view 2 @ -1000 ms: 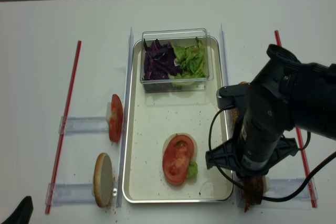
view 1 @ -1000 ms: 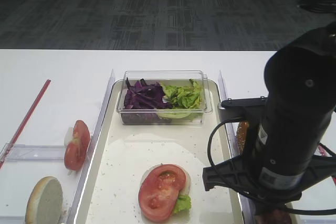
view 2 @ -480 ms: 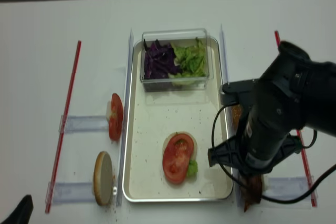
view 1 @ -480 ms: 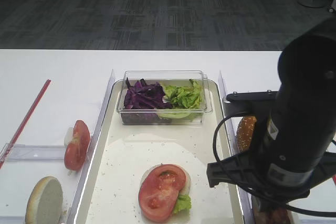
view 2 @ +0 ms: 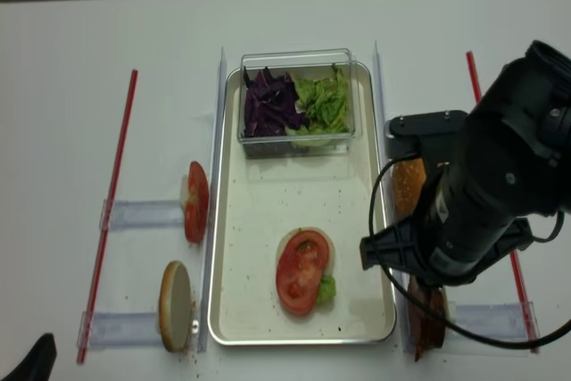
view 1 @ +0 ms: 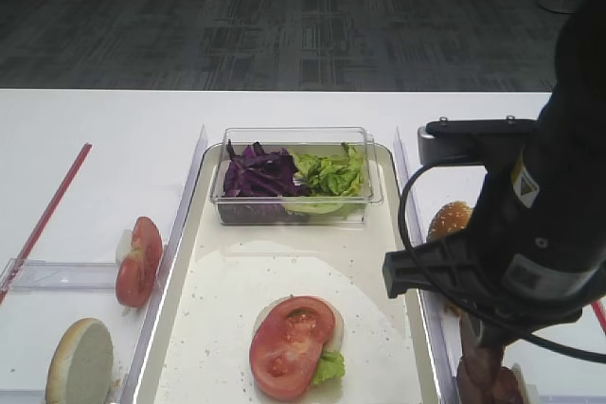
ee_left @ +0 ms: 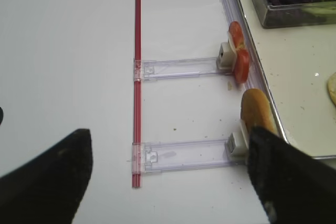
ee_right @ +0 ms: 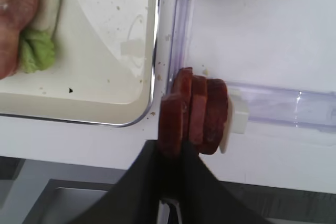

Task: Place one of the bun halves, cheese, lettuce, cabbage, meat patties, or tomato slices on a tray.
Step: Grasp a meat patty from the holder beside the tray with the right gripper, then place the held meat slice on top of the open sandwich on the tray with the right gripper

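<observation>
Three patties (ee_right: 195,111) stand on edge in a row just ahead of the right claw (ee_right: 170,153), outside the tray (ee_right: 113,106) and against a white stop at the end of a clear rail (ee_right: 283,109). The claw's dark fingers (ee_right: 144,182) are pinched tight on a fourth patty nearest the tray, gripping its upper edge. Ahead and to the claw's left, on the tray, sits a stack with a tomato (view 1: 289,345) on top, lettuce (view 1: 327,367) peeking out and a pale bun (view 1: 333,326) beneath; that looks like the drop spot. To do this well, I would lift straight up so the held patty slides clear without dragging its three neighbours over, then clear the tray's raised rim before swinging toward the stack. The hold is on the edge only, so it should move slowly, tip the patty flat over the tomato and let go low. The left claw (ee_left: 168,182) hangs far off with its fingers spread wide and empty above a bun on edge.
</observation>
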